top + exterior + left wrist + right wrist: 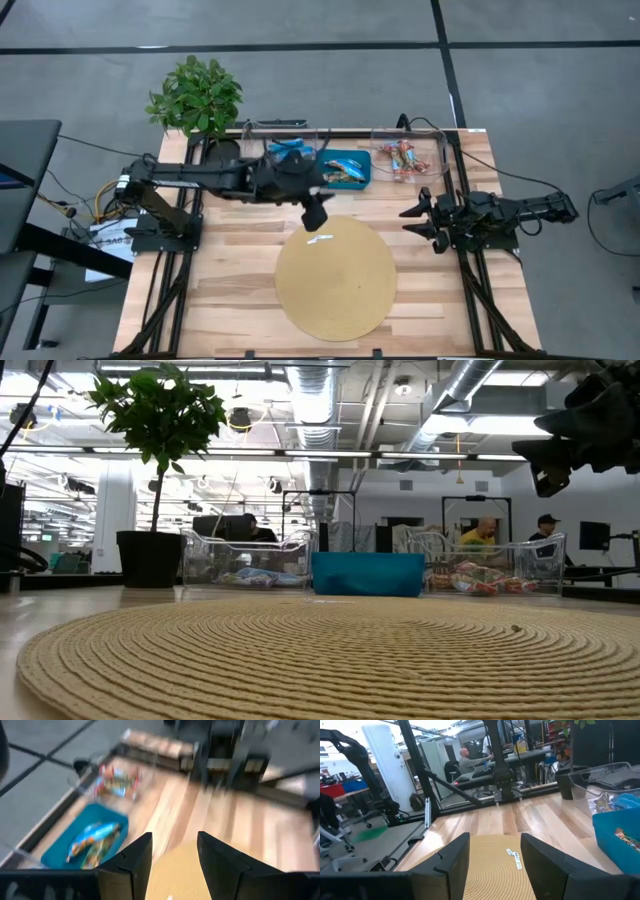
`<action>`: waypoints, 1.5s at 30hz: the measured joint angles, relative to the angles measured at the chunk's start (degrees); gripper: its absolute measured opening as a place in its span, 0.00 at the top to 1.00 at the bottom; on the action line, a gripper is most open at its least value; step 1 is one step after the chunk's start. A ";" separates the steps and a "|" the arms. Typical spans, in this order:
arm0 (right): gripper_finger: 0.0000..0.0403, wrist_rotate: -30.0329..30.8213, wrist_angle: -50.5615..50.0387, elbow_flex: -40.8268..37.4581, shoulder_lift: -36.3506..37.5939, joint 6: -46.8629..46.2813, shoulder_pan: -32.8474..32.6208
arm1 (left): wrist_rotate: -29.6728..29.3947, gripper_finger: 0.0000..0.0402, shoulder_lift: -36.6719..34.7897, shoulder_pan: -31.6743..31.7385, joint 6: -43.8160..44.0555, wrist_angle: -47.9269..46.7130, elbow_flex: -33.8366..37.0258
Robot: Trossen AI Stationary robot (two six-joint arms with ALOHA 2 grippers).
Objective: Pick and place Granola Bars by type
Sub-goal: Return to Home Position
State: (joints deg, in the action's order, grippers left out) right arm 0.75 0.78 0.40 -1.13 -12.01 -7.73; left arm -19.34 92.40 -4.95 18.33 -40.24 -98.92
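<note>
One small white label lies flat on the round woven mat [335,280], near the mat's far edge; the right wrist view shows this label [515,859] too. My left gripper [315,212] hangs open above the mat's far edge, just beyond that label, holding nothing; its fingers [172,862] stand apart. Granola bars [95,842] lie in the teal tray [345,168]. Blue bars [288,150] fill the left clear bin, red-and-tan bars [402,160] the right clear bin. My right gripper [420,220] waits open at the table's right side.
A potted plant [197,97] stands at the far left corner. The clear bins and tray line the far edge [370,573]. The right arm [590,420] shows dark at the low view's upper right. People and desks are in the room beyond [470,760].
</note>
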 joint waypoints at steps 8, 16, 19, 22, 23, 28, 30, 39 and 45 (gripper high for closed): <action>0.58 0.02 -0.01 0.00 0.00 -0.02 0.00 | 7.02 0.62 0.11 -3.31 -5.75 7.20 19.42; 0.58 0.04 -0.02 -0.02 0.01 -0.02 0.00 | 15.68 0.62 -3.18 -7.85 -5.50 16.09 43.83; 0.58 0.06 -0.01 -0.02 0.01 -0.04 -0.02 | 15.68 0.63 -6.83 -9.40 -5.57 26.25 53.48; 0.58 0.04 -0.01 -0.04 0.02 -0.04 0.00 | 15.78 0.63 -11.71 -10.60 -5.06 38.21 63.20; 0.58 0.02 -0.03 -0.04 0.00 -0.04 0.00 | 15.95 0.63 -13.84 -11.08 -4.61 41.55 66.45; 0.58 -0.07 -0.03 -0.04 0.02 -0.04 -0.02 | 16.03 0.63 -24.38 -12.80 -3.82 48.27 78.00; 0.58 -0.09 -0.03 -0.04 0.02 -0.04 0.00 | 15.60 0.63 -28.70 -13.13 -4.34 47.79 81.28; 0.58 -0.39 -0.05 -0.04 0.00 -0.04 0.00 | 15.68 0.63 -45.70 -13.15 -5.13 47.57 92.41; 0.58 -0.44 -0.07 -0.04 0.01 -0.04 0.00 | 15.59 0.63 -56.18 -13.13 -5.72 47.85 97.22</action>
State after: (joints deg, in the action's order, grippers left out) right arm 0.32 0.72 0.36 -1.12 -12.05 -7.73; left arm -3.75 36.22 -18.09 12.60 7.61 -1.70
